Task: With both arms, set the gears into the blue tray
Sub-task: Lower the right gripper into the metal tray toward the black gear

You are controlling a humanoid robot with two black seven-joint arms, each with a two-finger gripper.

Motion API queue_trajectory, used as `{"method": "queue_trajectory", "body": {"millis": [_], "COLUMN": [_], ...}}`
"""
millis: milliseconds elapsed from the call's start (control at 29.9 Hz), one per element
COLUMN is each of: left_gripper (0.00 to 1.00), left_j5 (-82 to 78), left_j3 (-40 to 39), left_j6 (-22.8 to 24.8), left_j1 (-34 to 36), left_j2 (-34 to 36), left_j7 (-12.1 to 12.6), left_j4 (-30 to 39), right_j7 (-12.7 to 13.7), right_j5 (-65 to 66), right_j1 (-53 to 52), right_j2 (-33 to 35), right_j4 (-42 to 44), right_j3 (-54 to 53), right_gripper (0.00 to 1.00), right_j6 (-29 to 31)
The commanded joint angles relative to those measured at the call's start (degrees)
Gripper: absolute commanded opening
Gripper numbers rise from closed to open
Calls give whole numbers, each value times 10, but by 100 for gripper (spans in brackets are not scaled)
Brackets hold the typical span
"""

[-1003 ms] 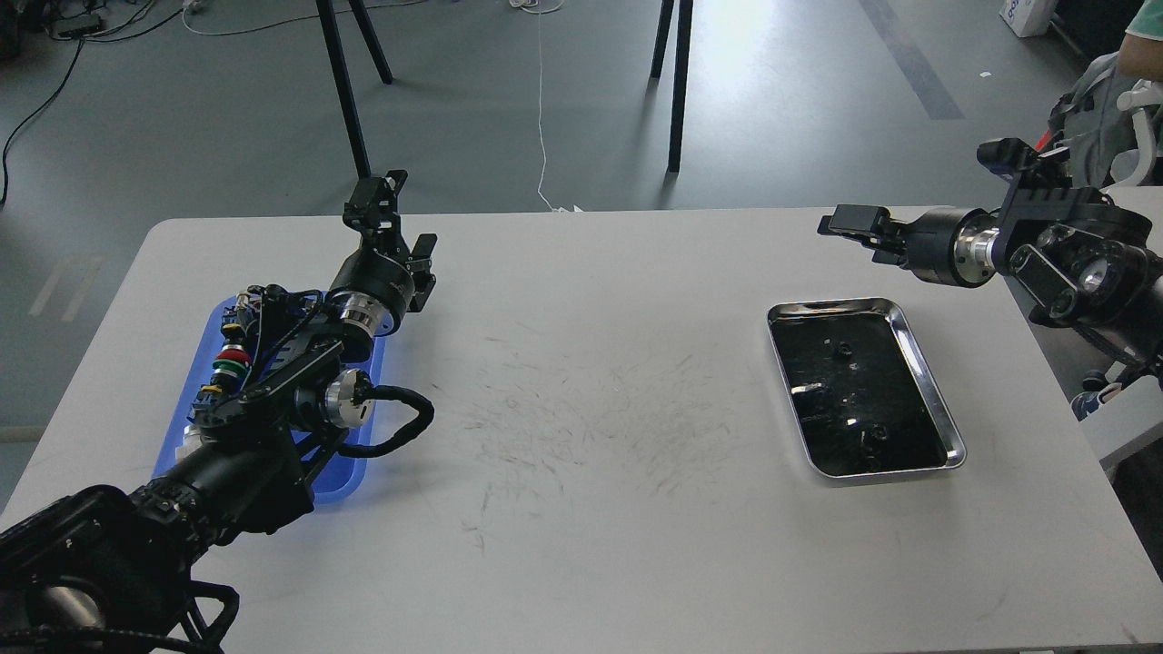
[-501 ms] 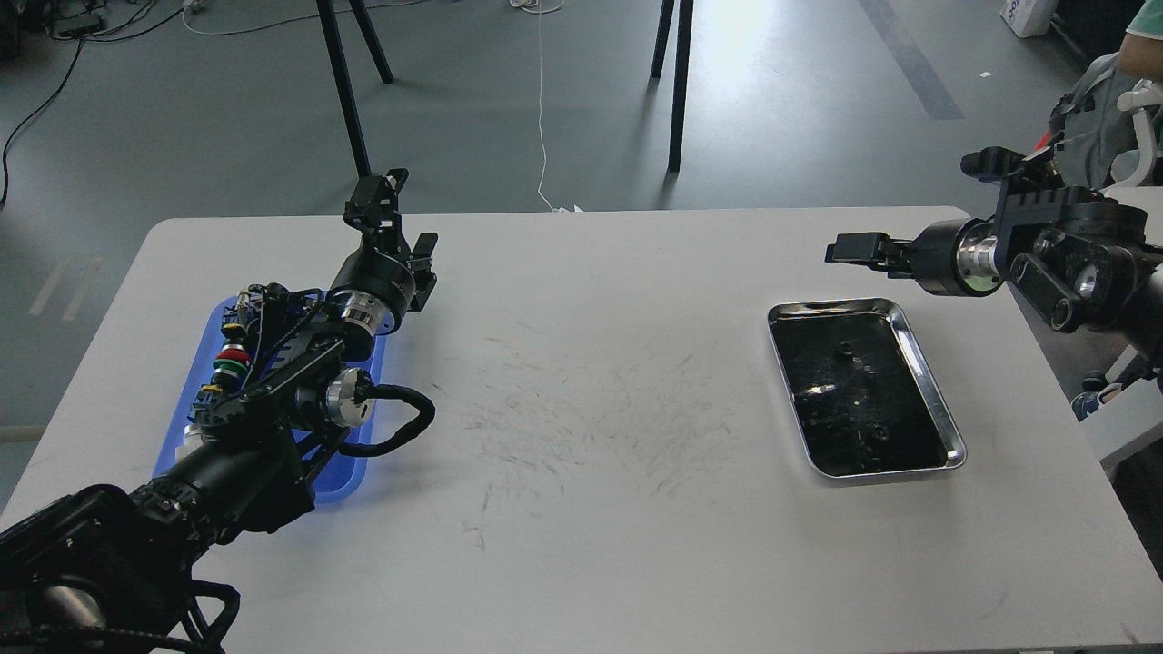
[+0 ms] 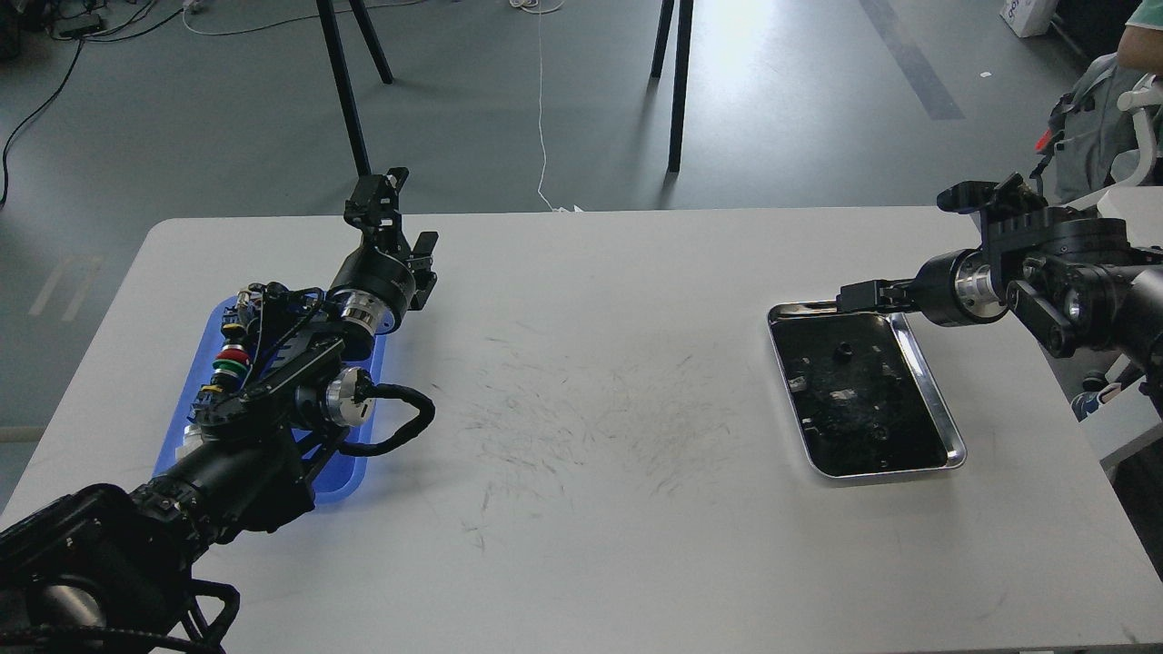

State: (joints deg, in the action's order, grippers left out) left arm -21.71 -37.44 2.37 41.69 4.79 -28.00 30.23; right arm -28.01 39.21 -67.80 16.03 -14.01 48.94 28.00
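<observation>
Several gears (image 3: 845, 348) lie in the steel tray (image 3: 929, 391), just below the right gripper (image 3: 849, 295), which has dropped to the tray's far rim; fingers too dark to tell if parted. Step: reaching for a gear. Next: descend, pinch one. Left gripper (image 3: 400, 213), unmoved, looks parted, empty, beyond the blue tray (image 3: 195, 377) on the counter (image 3: 591, 509).

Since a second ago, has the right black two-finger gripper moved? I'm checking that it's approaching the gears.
Yes. The right gripper has dropped toward the shiny steel tray, its tip now at the tray's far rim instead of above and beyond it.
</observation>
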Motion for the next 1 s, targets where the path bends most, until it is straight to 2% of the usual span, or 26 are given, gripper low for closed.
{"method": "queue_trajectory", "body": {"millis": [0,201,602,802,869,969], "left_gripper": [98,98,98,98,98,98], "left_j5": [0,0,0,0,0,0], "left_j3": [0,0,0,0,0,0], "left_j6": [0,-1,0,-1,0,0], "left_j1": [1,1,-1,-3,-3,-3], "left_j2": [0,0,0,0,0,0], "left_j7": [0,0,0,0,0,0], "left_j4": [0,0,0,0,0,0], "right_j7": [0,0,0,0,0,0], "right_j5": [10,36,39,39,39,39], "right_j1": [-9,-33,-37,-37,-37,-37], "right_j2": [-1,2,0,1,1,2], "right_j4": [-30,-75,-91,-90,-91,-91], "right_j3": [9,8,7,7,7,8], "right_gripper": [98,98,93,84,76,75], "right_j6": [0,0,0,0,0,0]}}
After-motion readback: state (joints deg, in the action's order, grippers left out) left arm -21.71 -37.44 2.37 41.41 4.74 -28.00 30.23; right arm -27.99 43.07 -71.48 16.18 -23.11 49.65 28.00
